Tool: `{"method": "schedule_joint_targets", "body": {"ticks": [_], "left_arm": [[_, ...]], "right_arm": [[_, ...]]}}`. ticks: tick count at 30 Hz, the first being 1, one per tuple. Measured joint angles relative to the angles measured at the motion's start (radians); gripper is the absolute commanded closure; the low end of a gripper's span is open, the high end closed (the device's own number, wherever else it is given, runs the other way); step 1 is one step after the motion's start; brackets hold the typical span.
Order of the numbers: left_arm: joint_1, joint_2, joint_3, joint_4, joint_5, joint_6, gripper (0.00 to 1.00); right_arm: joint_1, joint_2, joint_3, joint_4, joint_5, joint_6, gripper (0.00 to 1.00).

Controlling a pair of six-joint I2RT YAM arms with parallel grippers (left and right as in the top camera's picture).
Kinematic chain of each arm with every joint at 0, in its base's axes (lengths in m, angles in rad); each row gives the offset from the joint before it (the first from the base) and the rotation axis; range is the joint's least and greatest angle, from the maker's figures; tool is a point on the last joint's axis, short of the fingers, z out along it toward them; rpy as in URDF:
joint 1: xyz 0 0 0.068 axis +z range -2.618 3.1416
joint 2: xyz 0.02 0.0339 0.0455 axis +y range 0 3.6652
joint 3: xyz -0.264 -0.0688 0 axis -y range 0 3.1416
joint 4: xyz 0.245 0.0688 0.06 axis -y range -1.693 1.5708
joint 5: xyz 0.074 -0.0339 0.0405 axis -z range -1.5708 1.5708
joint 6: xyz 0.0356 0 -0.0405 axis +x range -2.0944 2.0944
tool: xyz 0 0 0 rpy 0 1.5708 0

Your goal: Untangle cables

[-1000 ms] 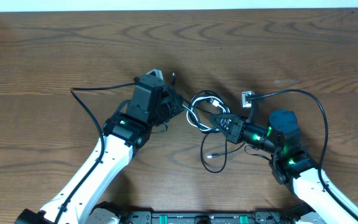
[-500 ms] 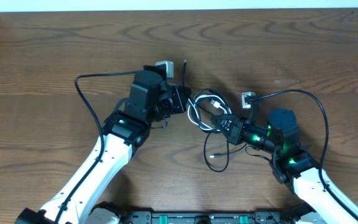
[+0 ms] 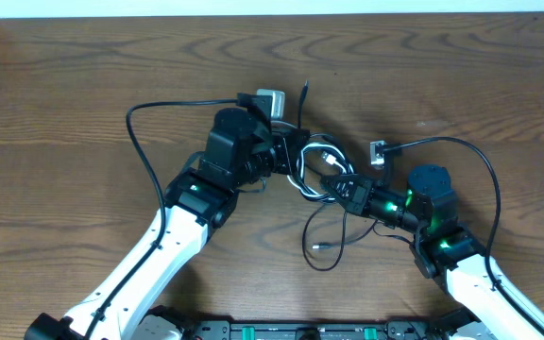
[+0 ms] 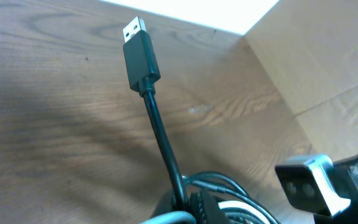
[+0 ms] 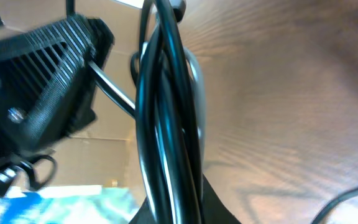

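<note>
Barely started tbh. The cables (image 3: pixel 315 166) are still one knot held above the bench (image 3: pixel 83 85). The left gripper (image 3: pixel 288 150) is clenched on a black cable (image 4: pixel 163 140) whose USB plug (image 4: pixel 138 46) pokes out beyond the knot; the right gripper (image 3: pixel 336 182) clamps the knot itself.

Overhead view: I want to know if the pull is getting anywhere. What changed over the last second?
The left gripper, shut on a black cable, swung to the robot's right and away from its base, carrying the cable's plug with it. The right gripper stayed in place, shut on the cables. Nothing was let go.
</note>
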Motion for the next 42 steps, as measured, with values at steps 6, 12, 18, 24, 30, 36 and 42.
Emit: {"method": "schedule_joint_targets", "body": {"ticks": [6, 12, 18, 24, 30, 36, 42], "left_arm": [[-0.038, 0.000, 0.000, -0.106, -0.008, 0.063, 0.92], [-0.048, 0.000, 0.000, -0.163, -0.012, 0.085, 0.92], [-0.050, 0.000, 0.000, -0.244, -0.014, 0.089, 0.92], [-0.066, 0.000, 0.000, -0.256, -0.018, 0.129, 0.32], [-0.063, 0.000, 0.000, -0.269, -0.105, 0.140, 0.06], [-0.063, 0.000, 0.000, -0.271, -0.301, 0.011, 0.06], [-0.062, 0.000, 0.000, -0.376, -0.399, -0.284, 0.06]], "right_arm": [[0.001, 0.000, -0.007, 0.090, -0.051, 0.170, 0.99], [0.002, 0.000, -0.009, 0.111, -0.084, 0.282, 0.99], [-0.014, 0.000, -0.010, 0.108, -0.102, 0.314, 0.99], [-0.052, 0.000, -0.013, 0.096, -0.097, 0.327, 0.99], [-0.067, 0.000, -0.013, -0.010, -0.045, 0.372, 0.99], [-0.067, 0.000, -0.013, -0.074, -0.016, 0.439, 0.99], [-0.067, 0.000, -0.013, -0.079, 0.009, 0.517, 0.99]]}}
